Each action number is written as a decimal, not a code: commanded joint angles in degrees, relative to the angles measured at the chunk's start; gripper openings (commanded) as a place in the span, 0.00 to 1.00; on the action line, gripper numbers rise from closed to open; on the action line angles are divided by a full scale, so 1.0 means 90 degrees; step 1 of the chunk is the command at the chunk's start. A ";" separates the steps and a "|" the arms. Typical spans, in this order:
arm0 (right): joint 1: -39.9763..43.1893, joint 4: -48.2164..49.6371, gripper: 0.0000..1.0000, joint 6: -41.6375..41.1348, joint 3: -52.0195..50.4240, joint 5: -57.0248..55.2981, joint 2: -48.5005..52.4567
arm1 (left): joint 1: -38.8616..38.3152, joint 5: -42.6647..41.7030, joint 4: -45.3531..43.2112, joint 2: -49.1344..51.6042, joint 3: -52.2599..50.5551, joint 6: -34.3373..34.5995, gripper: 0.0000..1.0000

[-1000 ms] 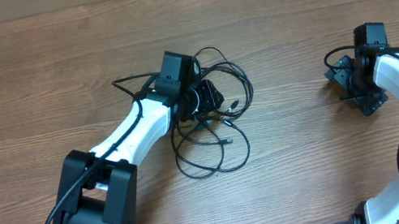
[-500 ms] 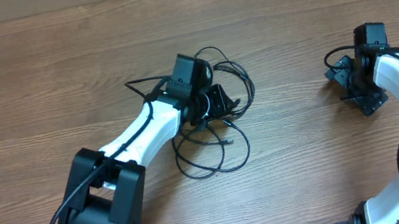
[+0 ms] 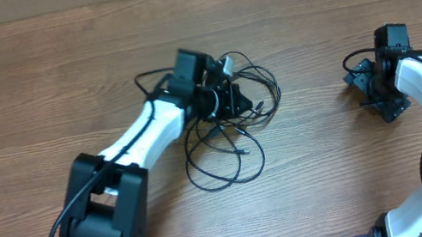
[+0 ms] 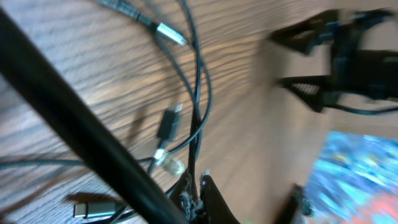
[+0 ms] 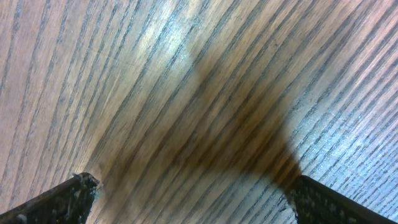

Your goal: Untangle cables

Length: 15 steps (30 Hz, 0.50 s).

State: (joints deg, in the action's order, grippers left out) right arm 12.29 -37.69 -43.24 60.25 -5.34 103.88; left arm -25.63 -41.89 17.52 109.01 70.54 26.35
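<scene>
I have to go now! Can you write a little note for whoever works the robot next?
Left gripper: shut, seemingly pinching one strand of the cables.
Right gripper: open, holding nothing, over the table away from the cables.
Cables: one tangled heap mid-table, at the left gripper.
Done: nothing separated yet.
Left: pull the strands apart.

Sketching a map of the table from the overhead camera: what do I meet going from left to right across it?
left arm → cables → right gripper
</scene>
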 commanded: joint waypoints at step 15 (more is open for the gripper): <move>0.0024 0.0066 1.00 -0.0002 -0.0189 0.0172 0.0083 | 0.0571 -0.1489 0.0695 -0.2018 0.0393 -0.0342 0.04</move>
State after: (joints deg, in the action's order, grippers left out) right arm 12.29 -37.67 -43.24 60.25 -5.34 103.88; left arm -20.88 -52.80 21.71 91.55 73.25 24.80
